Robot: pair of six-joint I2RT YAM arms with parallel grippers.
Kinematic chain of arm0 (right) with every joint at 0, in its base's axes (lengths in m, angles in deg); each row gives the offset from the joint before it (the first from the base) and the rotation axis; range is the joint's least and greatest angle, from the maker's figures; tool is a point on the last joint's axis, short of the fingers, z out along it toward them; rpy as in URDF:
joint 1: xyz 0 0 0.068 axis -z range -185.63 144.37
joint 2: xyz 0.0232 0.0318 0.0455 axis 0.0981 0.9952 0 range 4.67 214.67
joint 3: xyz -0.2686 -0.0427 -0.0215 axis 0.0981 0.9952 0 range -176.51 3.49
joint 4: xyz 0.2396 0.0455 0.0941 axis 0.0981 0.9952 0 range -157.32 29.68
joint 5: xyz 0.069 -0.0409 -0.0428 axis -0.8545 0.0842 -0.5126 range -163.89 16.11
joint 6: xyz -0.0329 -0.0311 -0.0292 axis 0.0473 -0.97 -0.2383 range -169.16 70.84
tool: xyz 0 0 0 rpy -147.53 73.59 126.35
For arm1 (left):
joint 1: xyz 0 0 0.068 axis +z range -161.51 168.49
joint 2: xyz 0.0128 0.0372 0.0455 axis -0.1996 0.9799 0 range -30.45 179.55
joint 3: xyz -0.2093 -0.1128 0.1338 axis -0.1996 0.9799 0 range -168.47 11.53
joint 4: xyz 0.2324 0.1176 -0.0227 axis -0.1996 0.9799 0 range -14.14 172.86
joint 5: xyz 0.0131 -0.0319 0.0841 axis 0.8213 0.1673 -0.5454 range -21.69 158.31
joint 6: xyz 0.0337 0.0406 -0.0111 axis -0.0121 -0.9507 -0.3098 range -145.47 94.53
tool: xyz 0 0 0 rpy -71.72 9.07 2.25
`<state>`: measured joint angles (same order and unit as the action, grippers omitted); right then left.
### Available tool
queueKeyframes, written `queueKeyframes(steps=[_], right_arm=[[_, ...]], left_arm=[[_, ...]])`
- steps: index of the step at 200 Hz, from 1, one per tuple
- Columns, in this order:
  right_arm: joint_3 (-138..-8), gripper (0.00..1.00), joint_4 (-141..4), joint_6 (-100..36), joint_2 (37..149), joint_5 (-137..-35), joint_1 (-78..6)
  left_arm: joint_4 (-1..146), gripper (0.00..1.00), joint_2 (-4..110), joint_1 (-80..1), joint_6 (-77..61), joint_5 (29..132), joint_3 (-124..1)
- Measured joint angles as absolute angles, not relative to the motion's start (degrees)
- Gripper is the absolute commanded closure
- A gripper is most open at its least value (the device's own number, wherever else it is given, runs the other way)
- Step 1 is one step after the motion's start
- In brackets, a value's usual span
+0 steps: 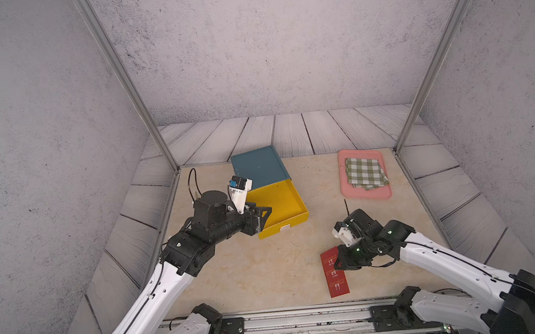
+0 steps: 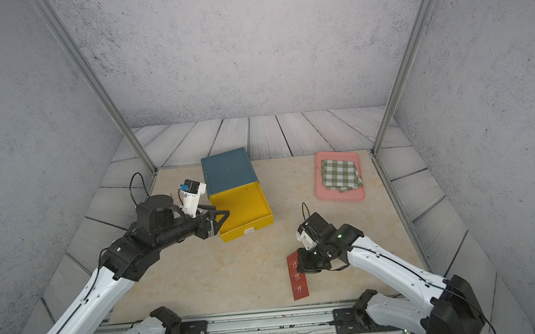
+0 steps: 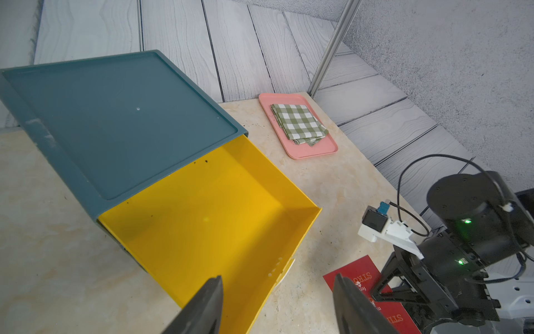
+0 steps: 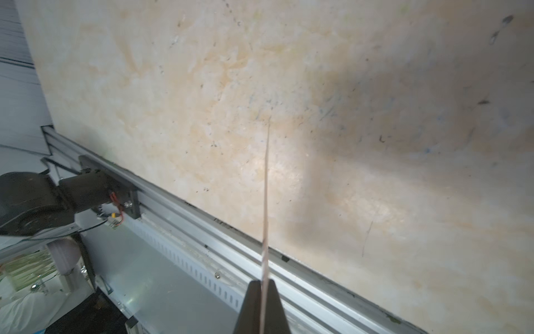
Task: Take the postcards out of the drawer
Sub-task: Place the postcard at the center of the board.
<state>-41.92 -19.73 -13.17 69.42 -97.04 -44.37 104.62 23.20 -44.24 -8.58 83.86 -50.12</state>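
Between the shut jaws of the right gripper [image 4: 261, 284], the postcards [image 1: 335, 280] are pinched edge-on by one end, fanned out ahead, low over the table [image 1: 251, 273] — likely for set-down. Jaws of the left gripper [image 3: 277, 282] stand wide high above the left side of the empty drawer [image 3: 202, 219], touching nothing.

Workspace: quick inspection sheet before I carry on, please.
Surface: beige tabletop, lightly scuffed.
Job's things: postcards fanned, out of the drawer; drawer open, visible part empty.
Clutter: checked cloth on pink tray, far right.
Grippers: left gripper open high above the drawer's left side; right gripper shut on the postcards.
Cables: wrist cables loop free, snagging nothing.
Surroundings: grey walls, front rail; nothing else seen.
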Motion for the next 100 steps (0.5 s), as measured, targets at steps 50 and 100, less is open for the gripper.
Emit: queueKeyframes(steps=[50, 100], right_arm=[[-41.4, 1.0, -20.9, -15.6, 76.5, -93.9, -39.9], [-39.1, 1.0, -23.2, -16.6, 81.9, -92.1, -36.2]], left_arm=[[103.6, 0.33, 23.5, -44.0, -8.6, 84.7, -49.3], [102.4, 0.33, 26.6, -43.5, -8.8, 86.6, -49.3]])
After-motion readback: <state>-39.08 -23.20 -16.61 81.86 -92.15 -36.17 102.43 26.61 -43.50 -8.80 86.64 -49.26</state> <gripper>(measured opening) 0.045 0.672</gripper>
